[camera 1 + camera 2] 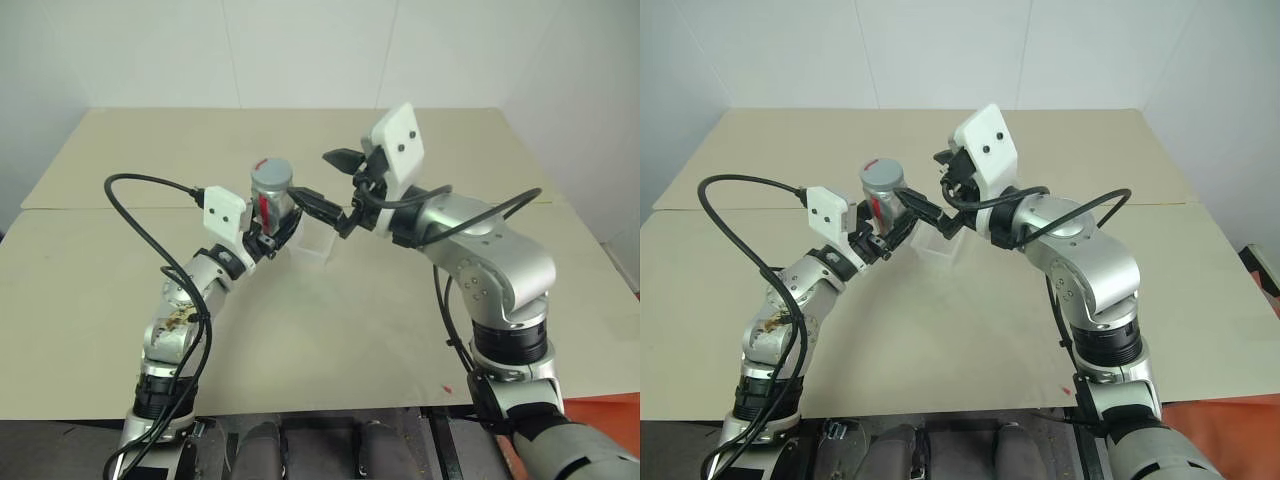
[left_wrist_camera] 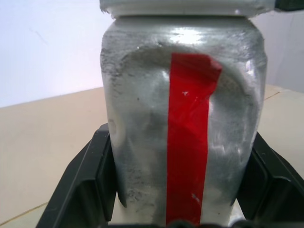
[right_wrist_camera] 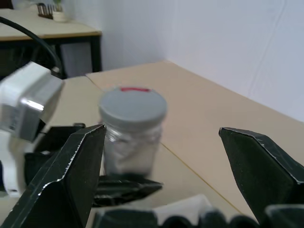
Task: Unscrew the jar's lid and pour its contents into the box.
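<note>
The left tool [image 1: 268, 228] clamps the jar [image 1: 270, 192] just beside the box [image 1: 313, 243]; the lid [image 3: 132, 105] is on. The right tool [image 1: 335, 190], spread wide, hovers near the jar. Unscrewing and pouring remain.

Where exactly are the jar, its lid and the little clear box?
jar [image 2: 142, 118]: left wrist view, on its silvery wall beside the red stripe.
lid [image 3: 133, 105]: right wrist view, on the grey top's middle.
box [image 1: 318, 243]: left eye view, on its clear front wall.

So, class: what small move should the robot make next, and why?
Probably bring the open right claw onto the lid and close. The left claw holds the jar upright with the lid still on; the right claw is short of it.
</note>
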Tool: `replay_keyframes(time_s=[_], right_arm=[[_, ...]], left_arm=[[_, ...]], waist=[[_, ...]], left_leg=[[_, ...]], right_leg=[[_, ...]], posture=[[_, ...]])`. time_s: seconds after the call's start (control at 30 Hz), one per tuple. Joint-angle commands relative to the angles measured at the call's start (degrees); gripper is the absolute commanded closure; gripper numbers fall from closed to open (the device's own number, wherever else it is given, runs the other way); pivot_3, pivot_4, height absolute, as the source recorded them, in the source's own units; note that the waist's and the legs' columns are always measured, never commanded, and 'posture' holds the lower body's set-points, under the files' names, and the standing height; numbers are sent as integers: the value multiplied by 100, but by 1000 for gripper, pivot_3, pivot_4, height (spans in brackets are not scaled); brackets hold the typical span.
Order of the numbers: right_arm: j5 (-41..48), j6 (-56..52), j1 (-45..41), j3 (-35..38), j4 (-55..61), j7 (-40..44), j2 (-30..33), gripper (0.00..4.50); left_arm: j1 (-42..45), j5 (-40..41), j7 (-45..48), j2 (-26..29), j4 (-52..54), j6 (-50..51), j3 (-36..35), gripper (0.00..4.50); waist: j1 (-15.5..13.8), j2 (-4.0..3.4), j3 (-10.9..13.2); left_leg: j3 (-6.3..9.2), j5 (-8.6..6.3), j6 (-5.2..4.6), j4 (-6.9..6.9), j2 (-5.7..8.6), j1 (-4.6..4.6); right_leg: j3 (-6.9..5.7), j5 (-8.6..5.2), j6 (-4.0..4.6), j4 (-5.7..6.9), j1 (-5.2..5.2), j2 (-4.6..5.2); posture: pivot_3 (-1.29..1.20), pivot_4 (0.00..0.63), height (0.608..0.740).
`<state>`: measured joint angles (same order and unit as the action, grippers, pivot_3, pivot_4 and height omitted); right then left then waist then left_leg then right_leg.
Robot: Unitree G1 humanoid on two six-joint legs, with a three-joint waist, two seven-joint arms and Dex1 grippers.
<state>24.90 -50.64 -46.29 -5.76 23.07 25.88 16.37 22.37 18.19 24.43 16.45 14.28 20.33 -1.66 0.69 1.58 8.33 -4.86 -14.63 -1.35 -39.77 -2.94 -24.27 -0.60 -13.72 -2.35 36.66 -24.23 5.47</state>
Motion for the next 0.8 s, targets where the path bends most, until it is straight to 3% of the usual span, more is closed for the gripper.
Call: replay_keyframes(time_s=[0.03,0.37,0.8], right_arm=[[-164,196,-287,-156,-31,-148,-165,75],[-567,333,-694,-369,-525,-493,-675,75],[-930,366,-788,-421,-885,-604,-831,75]], left_arm=[[114,24,26,-54,104,-66,57,1641],[28,3,-82,-143,299,0,159,1641],[41,22,-110,-79,353,108,105,1641]], waist=[[2,0,0],[-2,0,0],[1,0,0]], left_leg=[[0,0,0,0,0,0],[-1,0,0,1,0,-2],[-2,0,1,1,0,-1]], right_leg=[[0,0,0,0,0,0],[-1,0,0,-2,-1,0],[-1,0,0,-1,-2,0]], posture=[[0,150,740],[0,150,740],[0,150,740]])
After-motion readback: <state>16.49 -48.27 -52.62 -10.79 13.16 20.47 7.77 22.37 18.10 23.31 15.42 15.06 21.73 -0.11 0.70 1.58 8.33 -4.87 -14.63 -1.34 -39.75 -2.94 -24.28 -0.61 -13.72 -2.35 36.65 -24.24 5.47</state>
